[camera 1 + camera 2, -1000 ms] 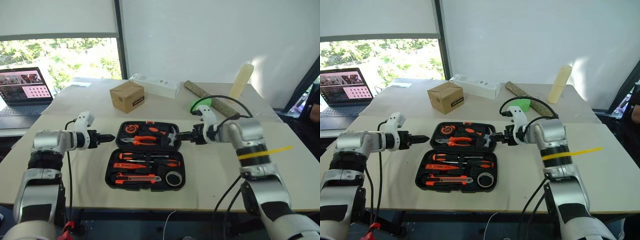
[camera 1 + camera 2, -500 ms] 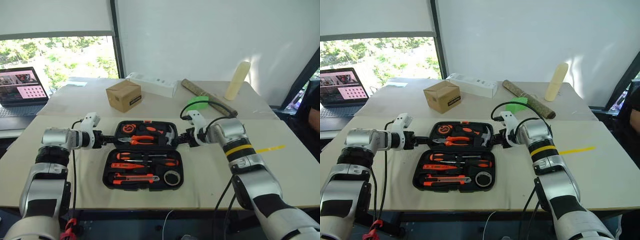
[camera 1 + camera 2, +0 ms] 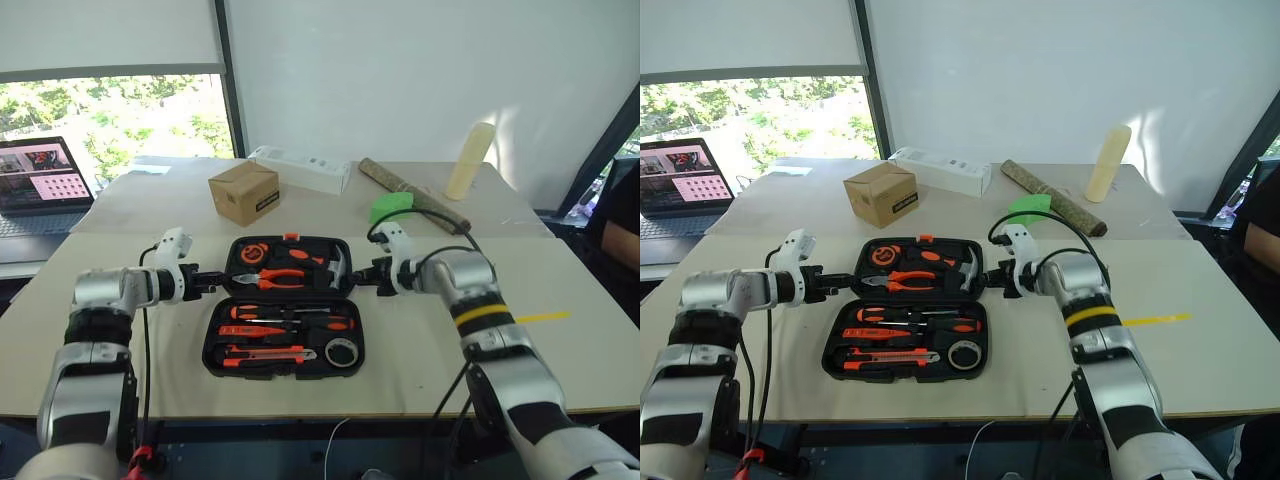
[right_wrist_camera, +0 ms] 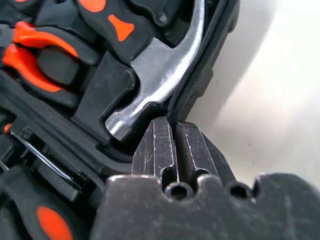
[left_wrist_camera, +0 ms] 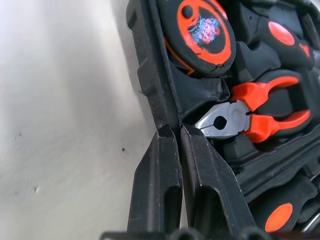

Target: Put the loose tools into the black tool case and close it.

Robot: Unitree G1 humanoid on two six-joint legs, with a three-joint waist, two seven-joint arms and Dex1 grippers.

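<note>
- 2 grippers meet the open black tool case (image 3: pixel 285 305) lying mid-table (image 3: pixel 560 330).
- Left gripper (image 5: pixel 172 131), fingers pressed together, pinches the lid's left rim.
- Right gripper (image 4: pixel 172 125) likewise pinches the right rim.

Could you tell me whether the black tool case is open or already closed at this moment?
Open. The tool case lies flat with both halves spread, and the pliers, hammer and screwdrivers inside are showing.

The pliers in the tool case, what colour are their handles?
Orange. The pliers show best in the left wrist view, lying in the black tool case.
</note>
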